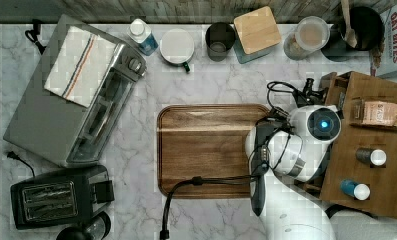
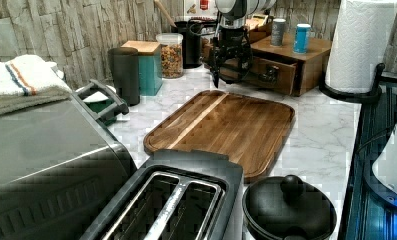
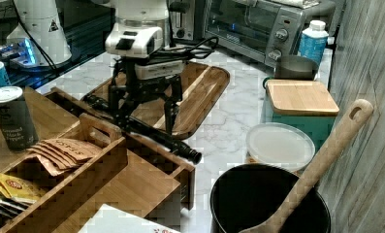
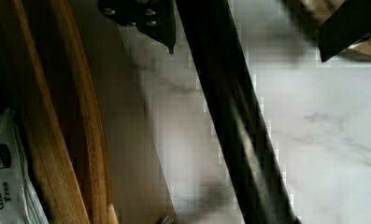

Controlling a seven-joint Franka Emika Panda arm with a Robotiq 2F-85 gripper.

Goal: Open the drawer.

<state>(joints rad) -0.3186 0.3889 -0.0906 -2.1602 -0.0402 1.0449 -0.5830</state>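
The wooden cabinet [image 3: 132, 194] stands at the top view's right. Its drawer [image 3: 179, 170] is pulled partly out, and a packet [image 4: 5, 186] lies inside it. A long black bar handle [image 3: 157, 134] runs across the drawer front [image 2: 273, 80]. My gripper [image 3: 144, 124] hangs straight down over the handle and is open, one finger on each side of the bar. In the wrist view the handle [image 4: 230, 121] passes between the two fingertips [image 4: 164, 32] with a gap on both sides. In the left view the gripper [image 2: 231, 72] sits in front of the drawer.
A flat wooden tray [image 1: 206, 150] lies on the marble counter beside the arm. A toaster oven [image 1: 81, 95] and a toaster [image 1: 56, 197] are at the top view's left. Canisters and a black pot [image 3: 267, 199] with a wooden spoon line the wall. Cans [image 1: 371, 156] stand on the cabinet.
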